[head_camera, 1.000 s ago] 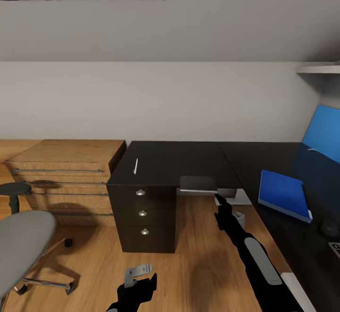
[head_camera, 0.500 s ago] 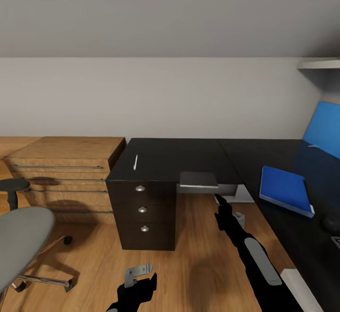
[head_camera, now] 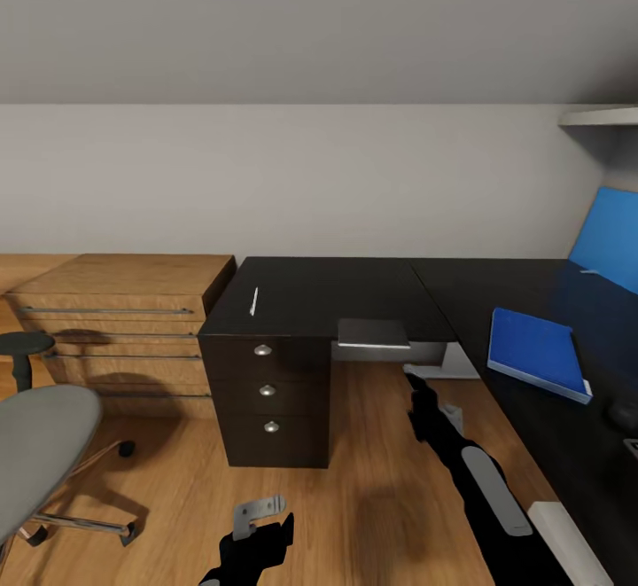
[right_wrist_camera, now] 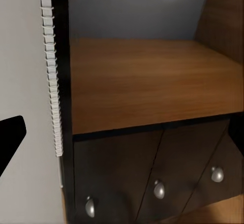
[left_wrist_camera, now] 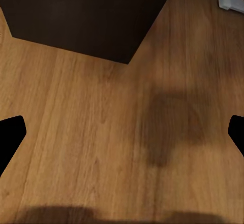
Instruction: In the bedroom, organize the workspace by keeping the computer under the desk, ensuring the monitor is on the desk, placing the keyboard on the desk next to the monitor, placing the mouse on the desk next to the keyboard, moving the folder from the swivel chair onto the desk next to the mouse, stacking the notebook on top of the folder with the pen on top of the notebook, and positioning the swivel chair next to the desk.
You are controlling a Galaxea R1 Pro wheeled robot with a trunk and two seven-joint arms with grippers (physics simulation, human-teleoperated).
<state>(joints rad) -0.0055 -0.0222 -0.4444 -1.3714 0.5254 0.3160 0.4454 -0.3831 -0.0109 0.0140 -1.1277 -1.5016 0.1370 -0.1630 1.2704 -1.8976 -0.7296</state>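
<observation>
The black desk (head_camera: pixel 328 289) fills the middle and right. A white pen (head_camera: pixel 253 300) lies on its left wing above the three drawers (head_camera: pixel 268 391). A grey notebook (head_camera: pixel 372 333) with white spiral binding (right_wrist_camera: pixel 51 71) overhangs the front edge. A blue folder (head_camera: pixel 536 351) lies flat on the right wing, with the mouse (head_camera: pixel 625 413) and a keyboard corner (head_camera: pixel 631 446) at the frame's edge. My right gripper (head_camera: pixel 415 384) hangs open just below the notebook, holding nothing. My left gripper (head_camera: pixel 264 522) is open low over the floor (left_wrist_camera: pixel 122 132). The grey swivel chair (head_camera: pixel 40 444) stands at the left.
A light wooden drawer chest (head_camera: pixel 124 307) stands against the wall left of the desk. The blue back panel (head_camera: pixel 611 249) and a white shelf (head_camera: pixel 598 116) are at the far right. Wooden floor lies between chair, drawers and my arms.
The whole picture has slid up a little, so the camera has moved. My left arm holds the same pose, my right gripper has moved down slightly, and nothing on the desk has shifted.
</observation>
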